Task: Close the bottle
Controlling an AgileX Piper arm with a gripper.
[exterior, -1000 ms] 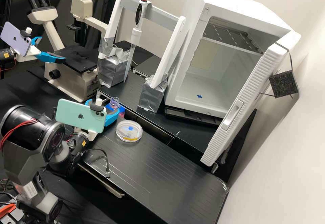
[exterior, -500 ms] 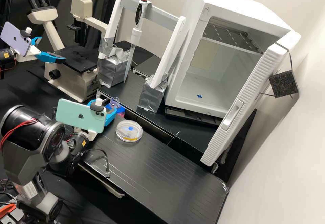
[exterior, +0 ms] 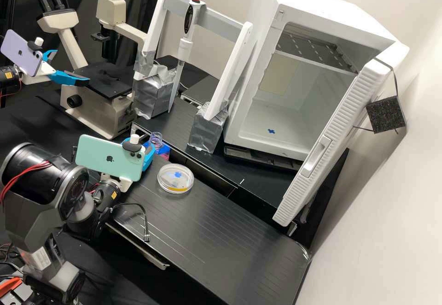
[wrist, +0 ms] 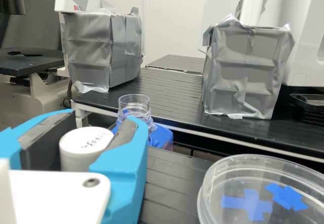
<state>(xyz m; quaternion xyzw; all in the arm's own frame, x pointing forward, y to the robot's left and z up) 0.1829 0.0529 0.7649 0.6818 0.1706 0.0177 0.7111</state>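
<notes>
- One gripper (exterior: 150, 158), high view: you see its blue fingers partly behind the pale green phone (exterior: 103, 156) mounted on your arm, near the worktop's far edge, toward the microscope end.
- Bottle (exterior: 156, 140), high view: your target stands just beyond the gripper, at that same end of the front worktop (exterior: 221, 222); its clear threaded neck is uncapped, with blue and pink lower down.
- Round clear dish (exterior: 161, 184), high view: you find it lying flat on the front worktop, close to the far edge and near the bottle; it bears a blue mark and a yellow strip.
- Surroundings, high view: on the rear worktop (exterior: 178, 125), a white frame (exterior: 216, 19) with silver-taped feet carries an upright pipette (exterior: 186, 26). Note the white cabinet (exterior: 322, 8) with its door ajar and, at the opposite end, the microscope (exterior: 99, 111).
- Claw, wrist view: your gripper (wrist: 100, 120) is closed about a white cap (wrist: 83, 149), which sits between the dark pads with handwriting on its top.
- Bottle, wrist view: observe the open mouth just beside one fingertip, in front of the rear worktop's near edge; the cap is apart from the neck.
</notes>
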